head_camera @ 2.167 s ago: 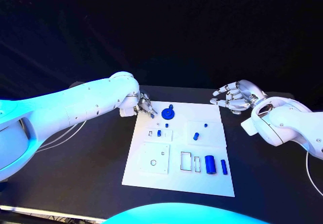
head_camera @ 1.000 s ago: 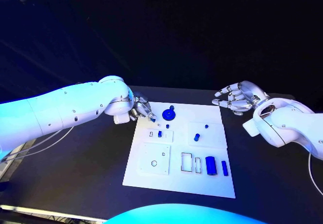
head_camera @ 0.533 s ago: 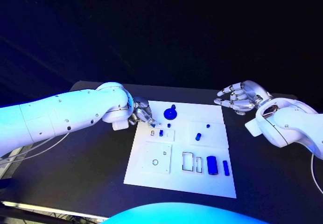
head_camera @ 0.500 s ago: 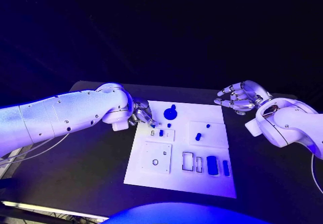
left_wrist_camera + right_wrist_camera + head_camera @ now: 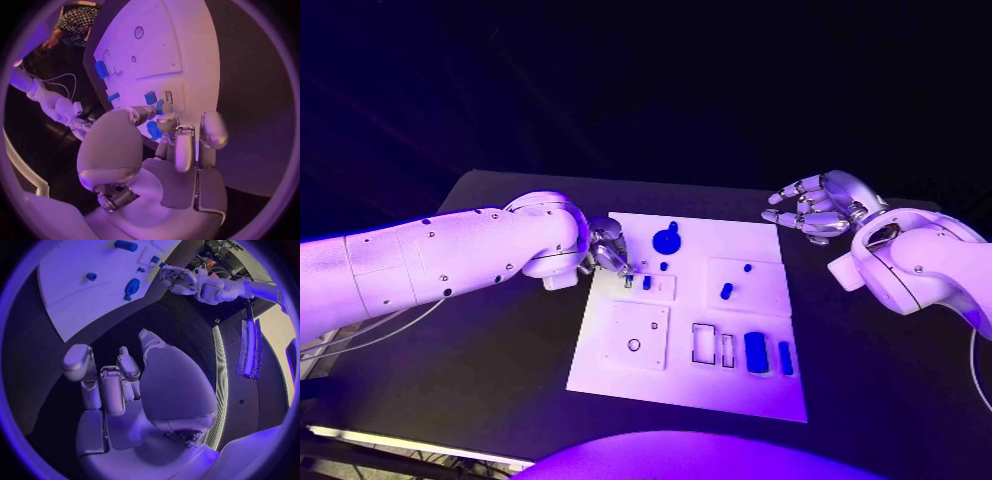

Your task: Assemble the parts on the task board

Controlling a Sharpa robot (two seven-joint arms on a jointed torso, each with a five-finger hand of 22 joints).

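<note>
Task board (image 5: 678, 372) lies flat in the middle of the black table (image 5: 473, 340), long side running away from the robot.

Left robot hand (image 5: 607, 248) sits at the board's far left corner, fingers curled downward over the board edge. In the left wrist view the fingertips (image 5: 164, 120) bunch together right above a small blue part (image 5: 153, 131); whether they pinch it or only touch it I cannot tell. In that wrist view, two more small blue pieces lie just past the fingers, beside a little rectangular slot.

Right robot hand (image 5: 815, 205) hovers off the board's far right corner, above bare table. Fingers half curled and apart, nothing between them; the right wrist view shows the same loose, released hand (image 5: 119, 385) with dark table under it.

On the board, head view:
- round blue part with a stub (image 5: 666, 239) near the far edge, just beside the left hand
- small blue peg (image 5: 646, 283) in the raised oblong plate close to the left fingertips
- short blue piece (image 5: 726, 291) on the right-hand square plate
- blue cylinder (image 5: 756, 351) and a thinner blue bar (image 5: 785, 357) side by side near the right edge, next to two empty rectangular cut-outs
- square plate with a round hole (image 5: 633, 344) on the near left
</note>
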